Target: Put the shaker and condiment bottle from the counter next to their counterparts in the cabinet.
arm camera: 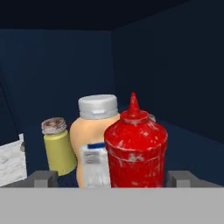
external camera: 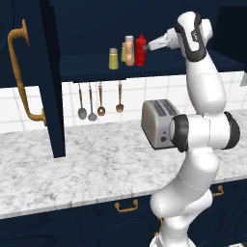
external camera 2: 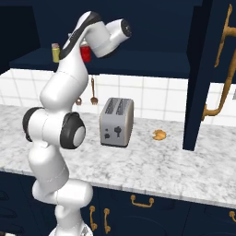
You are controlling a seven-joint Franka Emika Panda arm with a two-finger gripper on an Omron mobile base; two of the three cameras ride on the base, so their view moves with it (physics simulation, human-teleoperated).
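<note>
**Pincer spread at cabinet shelf**

Two-finger pincer (arm camera: 112, 178) spread wide, tips either side of the red squeeze condiment bottle (arm camera: 134, 148), gripping nothing. One peach-orange grey-capped bottle (arm camera: 94, 131) partly hidden behind it. One yellow-olive silver-capped shaker (arm camera: 58, 148) beside that. All three on the navy cabinet shelf (external camera: 91, 65). Arm hides most of the red bottle in the right base view.

On the cabinet (external camera: 87, 62) shelf we see 4 containers crowded together: shaker (arm camera: 58, 148), small bottle, peach-orange bottle (arm camera: 94, 135) and condiment bottle (arm camera: 135, 148). Shelf room lies bare to their right; the open door (external camera: 48, 82) stands left.
</note>
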